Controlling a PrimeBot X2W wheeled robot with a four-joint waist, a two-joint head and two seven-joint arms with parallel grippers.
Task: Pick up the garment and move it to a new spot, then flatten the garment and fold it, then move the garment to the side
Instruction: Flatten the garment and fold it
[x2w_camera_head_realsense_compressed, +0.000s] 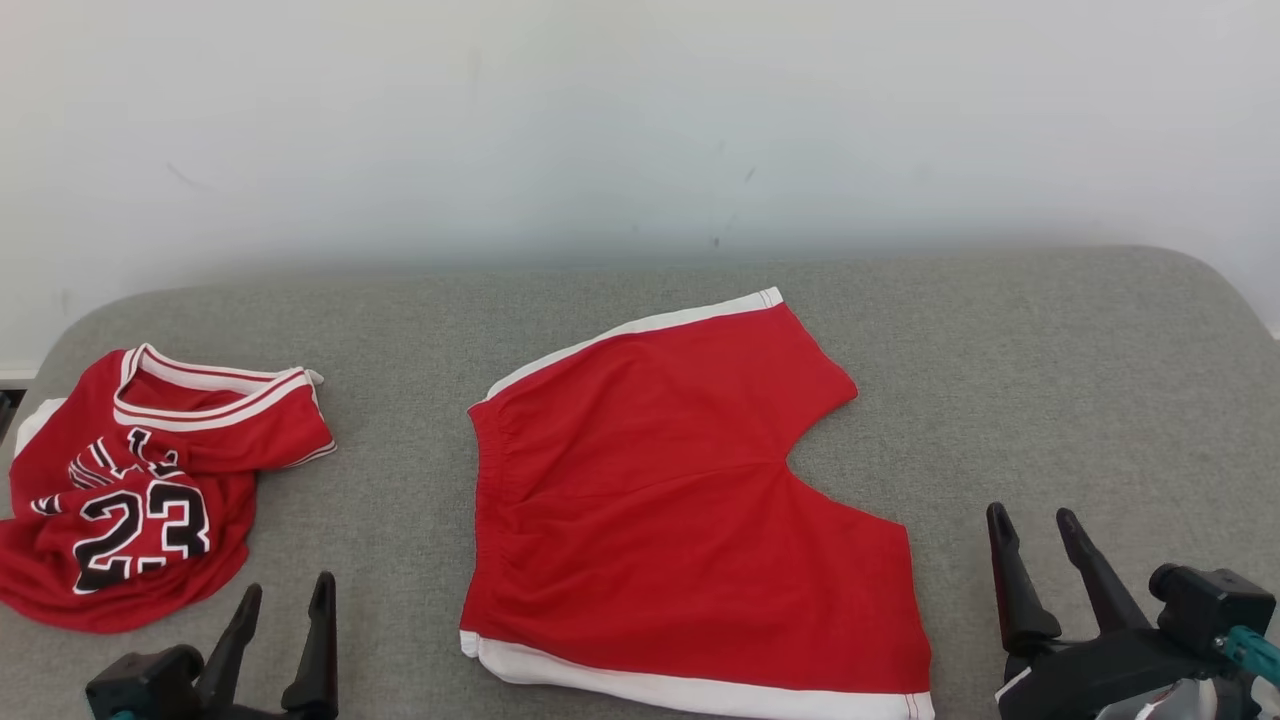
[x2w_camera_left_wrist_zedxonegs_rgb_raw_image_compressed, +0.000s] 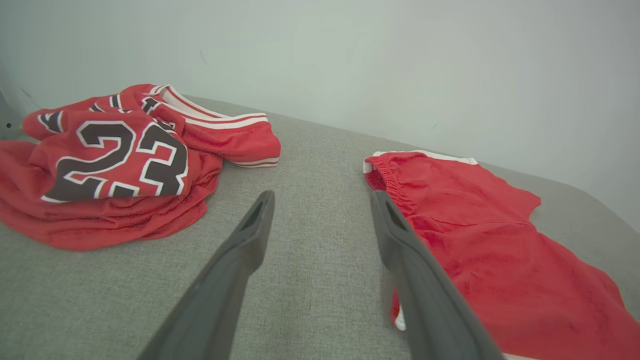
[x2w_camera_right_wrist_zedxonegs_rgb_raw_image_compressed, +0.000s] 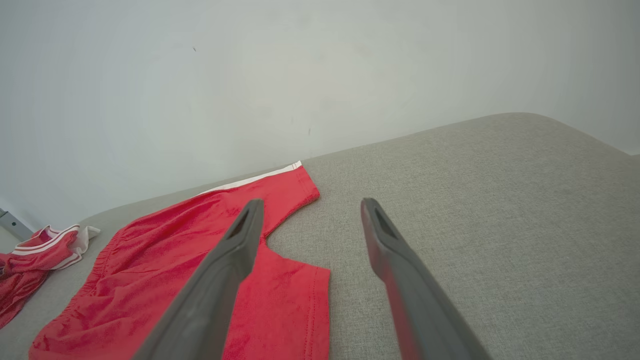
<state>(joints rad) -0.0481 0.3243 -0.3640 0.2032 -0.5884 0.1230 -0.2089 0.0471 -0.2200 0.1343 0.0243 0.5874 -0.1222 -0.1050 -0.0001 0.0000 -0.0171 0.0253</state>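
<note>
Fingers (x2w_camera_head_realsense_compressed: 318, 630) on yr L gripper (x2w_camera_head_realsense_compressed: 287, 585) & R gripper (x2w_camera_head_realsense_compressed: 1030, 513) stand spread w/ nothing held, either side of the red shorts (x2w_camera_head_realsense_compressed: 680, 520) lying flat mid grey cushion (x2w_camera_head_realsense_compressed: 1050, 380), waistband twd yr L, crumpled no. 23 jersey (x2w_camera_head_realsense_compressed: 140, 490) well apart at far L, white wall (x2w_camera_head_realsense_compressed: 640, 120) behind.

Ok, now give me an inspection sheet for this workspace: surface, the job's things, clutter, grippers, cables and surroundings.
Surface: grey fabric pad with rounded far corners.
Job's things: red shorts spread flat at the middle, not yet folded, waistband toward the robot's left; red jersey numbered 23 lies crumpled at the left, apart from the shorts.
Clutter: nothing seen.
Grippers: left gripper open and holding nothing, between jersey and shorts; right gripper open and holding nothing, right of the shorts.
Cables: no loose cable seen; teal fitting at the right wrist.
Surroundings: pale wall behind, with faint marks.
</note>
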